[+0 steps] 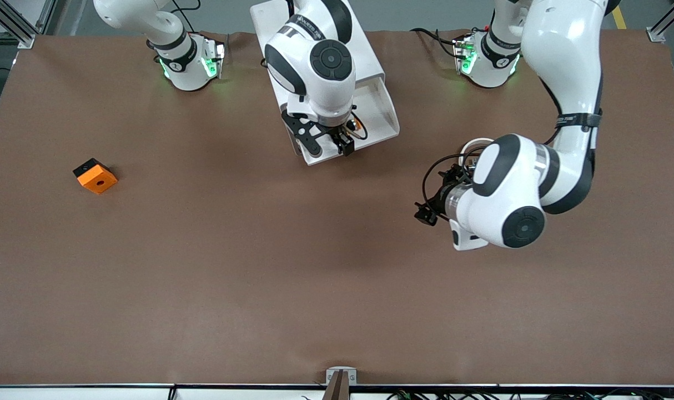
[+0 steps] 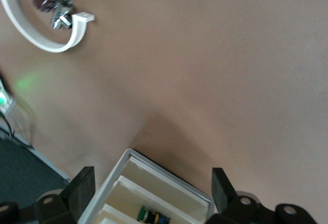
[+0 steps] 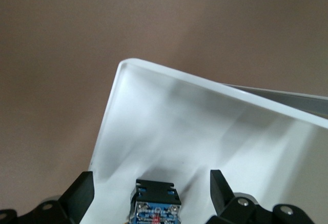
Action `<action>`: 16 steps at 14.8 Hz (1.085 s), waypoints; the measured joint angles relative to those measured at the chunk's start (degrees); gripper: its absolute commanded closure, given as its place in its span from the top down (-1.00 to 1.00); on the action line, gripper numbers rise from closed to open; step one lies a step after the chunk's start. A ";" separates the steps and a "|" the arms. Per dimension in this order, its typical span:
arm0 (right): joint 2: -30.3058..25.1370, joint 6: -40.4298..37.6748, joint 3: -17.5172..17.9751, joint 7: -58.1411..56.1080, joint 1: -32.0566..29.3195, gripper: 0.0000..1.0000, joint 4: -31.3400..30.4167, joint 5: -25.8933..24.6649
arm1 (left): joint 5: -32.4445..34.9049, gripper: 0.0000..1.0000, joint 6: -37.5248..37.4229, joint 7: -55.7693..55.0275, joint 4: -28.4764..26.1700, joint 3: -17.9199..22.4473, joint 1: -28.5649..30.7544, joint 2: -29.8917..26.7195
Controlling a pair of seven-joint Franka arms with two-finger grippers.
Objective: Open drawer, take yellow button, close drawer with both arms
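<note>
Brown matting covers the table, and a white drawer unit stands at its edge between the two arm bases, its drawer pulled out toward the front camera. Over that open drawer hangs the right gripper, fingers spread and holding nothing; its wrist view looks down into the white tray, where the button lies between the two dark fingertips, black-and-blue body showing. In the front view an orange-yellow spot of the button shows just beside the gripper, inside the drawer. Toward the left arm's end of the table, the left gripper hovers over bare matting, pincer open and empty, well apart from the drawer. A white curved clip lies on the matting in its wrist view. An orange square block with a black side sits near the table edge at the right arm's end.
</note>
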 measured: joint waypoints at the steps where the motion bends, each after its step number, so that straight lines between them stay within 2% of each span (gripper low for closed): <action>1: 0.00 0.16 0.02 0.00 0.26 0.76 0.00 0.36 | 0.28 1.00 0.04 1.89 -0.65 -0.02 -0.75 0.15; 3: 0.00 0.42 0.02 0.00 0.58 0.71 0.01 2.09 | 1.95 1.00 0.04 5.47 -1.81 -0.08 -2.18 0.06; 4: 0.00 0.48 0.02 0.00 0.60 0.56 0.01 2.69 | 2.68 1.00 0.03 7.01 -2.20 -0.10 -2.57 -0.27; 7: 0.00 0.66 0.02 -0.03 0.60 -0.16 0.01 2.96 | 3.71 1.00 -0.03 10.50 -3.95 -0.15 -3.19 -2.28; 9: 0.00 0.79 0.01 -0.05 0.60 -0.50 0.01 2.97 | 4.94 1.00 0.14 10.90 -4.88 -0.25 -4.04 -2.88; 11: -0.02 0.88 0.00 -0.09 0.60 -0.59 0.12 2.97 | 5.47 1.00 1.96 10.98 -5.73 -1.34 -4.46 -2.93; 16: -0.04 0.94 -0.46 -0.12 0.24 -0.58 1.52 3.31 | 9.07 1.00 8.18 11.00 -9.12 -5.79 -4.76 -3.10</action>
